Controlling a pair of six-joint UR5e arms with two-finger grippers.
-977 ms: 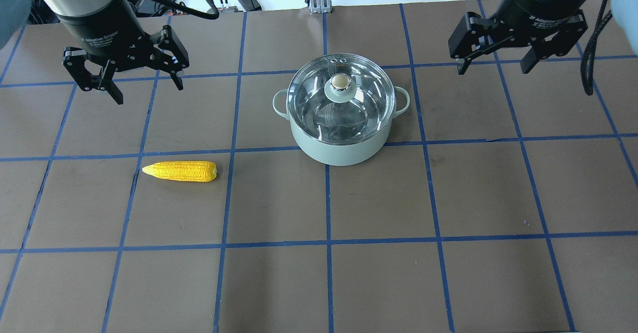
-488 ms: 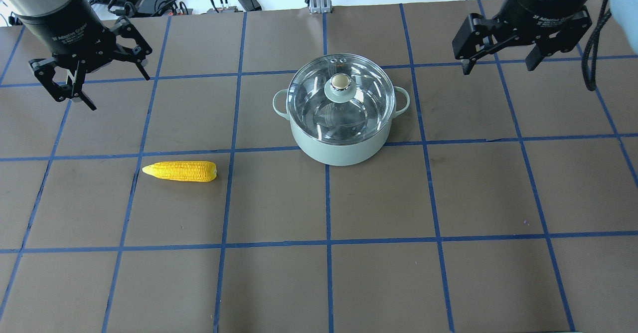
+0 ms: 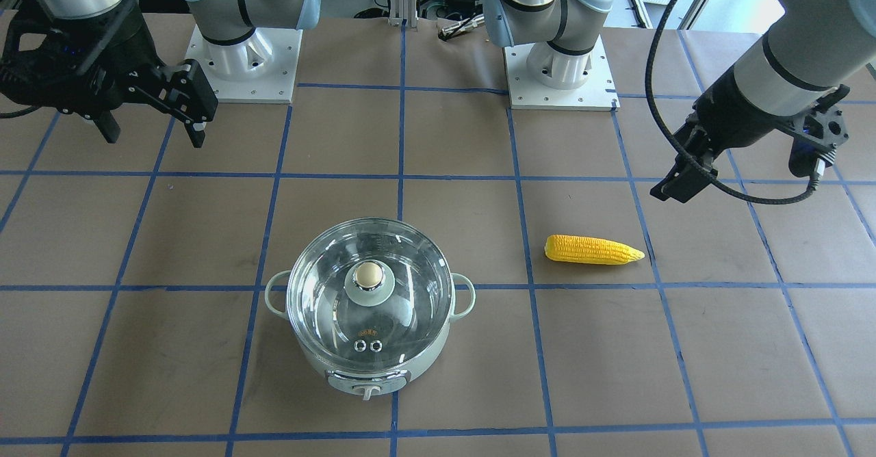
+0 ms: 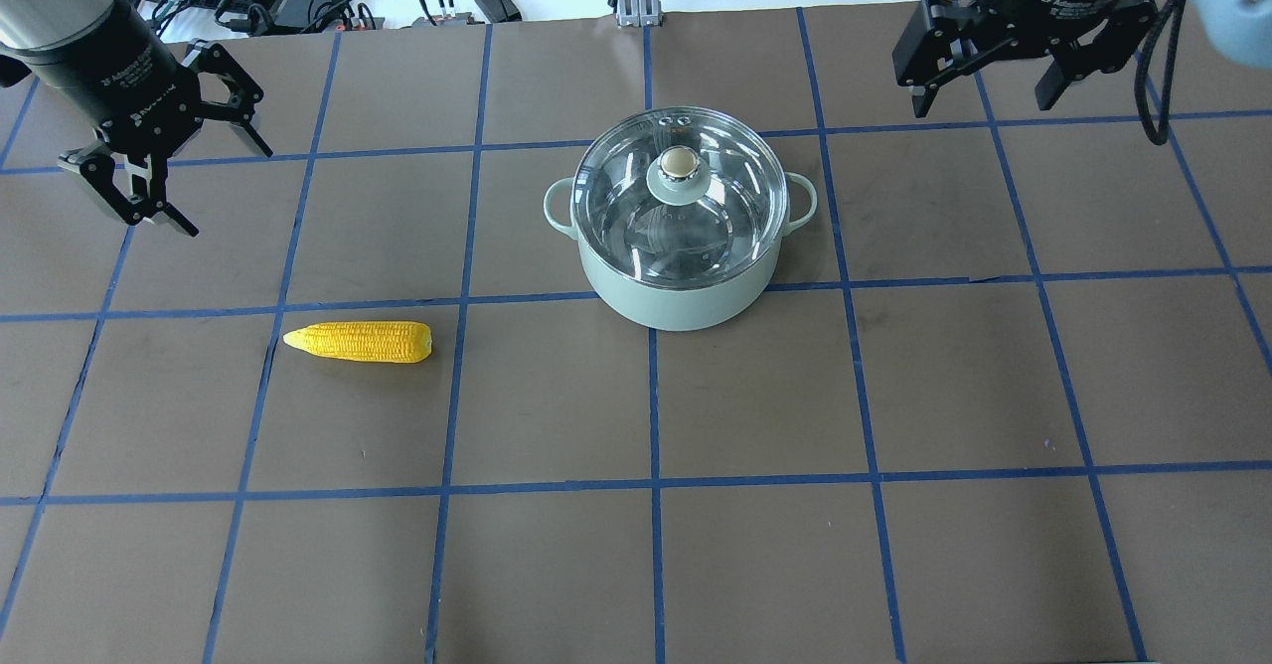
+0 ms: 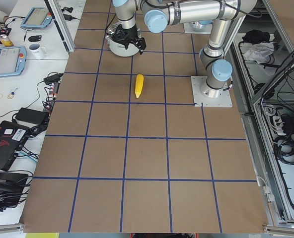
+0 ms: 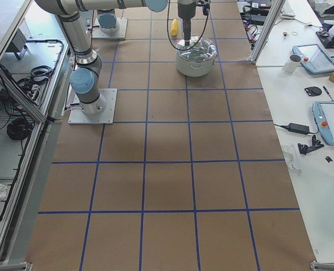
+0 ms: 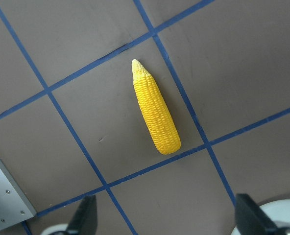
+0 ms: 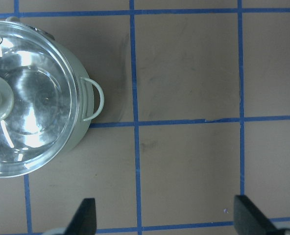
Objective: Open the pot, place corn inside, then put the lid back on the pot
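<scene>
Glass dome lid (image 4: 636, 222) is covering the round mint-green pot (image 4: 686, 308); right end effector (image 8: 165, 218) is hovering spread right of it, probably for lifting, left end effector (image 7: 167, 219) spread, facing yellow toy corn (image 4: 360, 342).

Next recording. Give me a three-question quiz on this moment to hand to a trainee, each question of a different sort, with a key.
1. True or false: the lid has been taken off the pot.
2. Where is the corn? A) inside the pot B) lying on the table, on the left arm's side of the pot C) clamped between fingers
3. Fill in: the left gripper and the right gripper are both ____ and hold nothing.
Key: 1 false, the lid sits on the pot. 2 B. 3 open.
</scene>
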